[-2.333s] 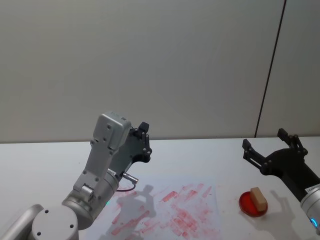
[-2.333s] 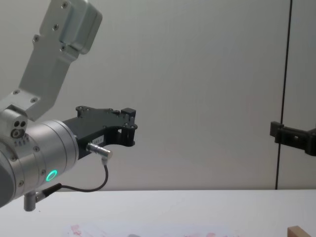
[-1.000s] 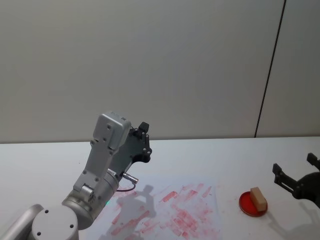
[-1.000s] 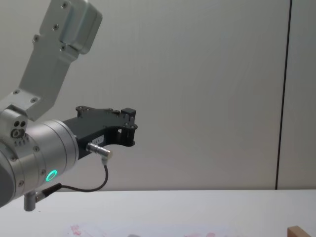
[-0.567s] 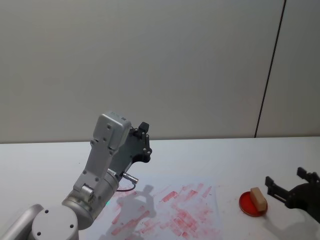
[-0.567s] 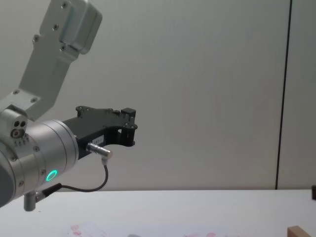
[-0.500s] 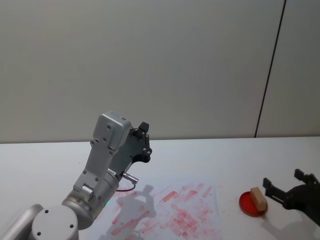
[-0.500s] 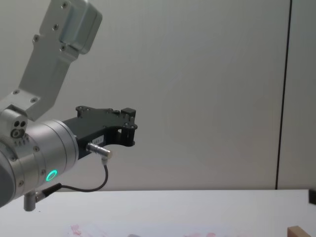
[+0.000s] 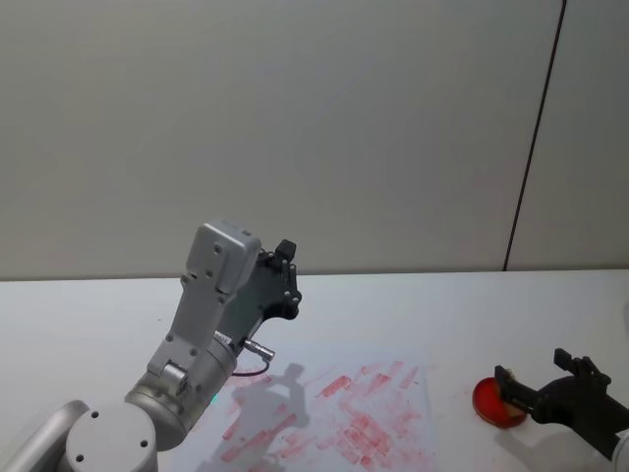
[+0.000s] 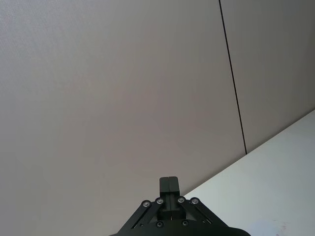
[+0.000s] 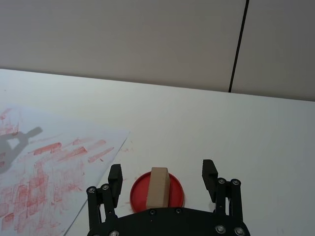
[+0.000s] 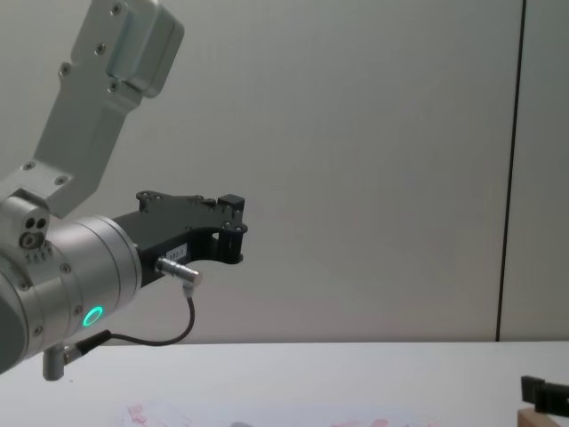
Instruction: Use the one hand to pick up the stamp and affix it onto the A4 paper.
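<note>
The right claw [image 11: 162,170] hangs just above the red ink pad [image 11: 138,192], its two fingers [image 11: 115,173] spread wide apart and holding nothing. The stamp [image 11: 158,187], a small wooden block, stands on the pad, lined up with the gap between the fingers, with room to spare on either side.

To grip well, I judge the claw should come straight down over the pad, keeping the block centred. It should then close on the block's two long sides, low enough to hold it square. A level lift should keep the inked face flat for pressing.

The paper [image 11: 49,167], already covered in red marks, lies just beside the pad on the robot's left.

The left claw [image 10: 169,184] is parked high, well away from the pad, fingers together.
</note>
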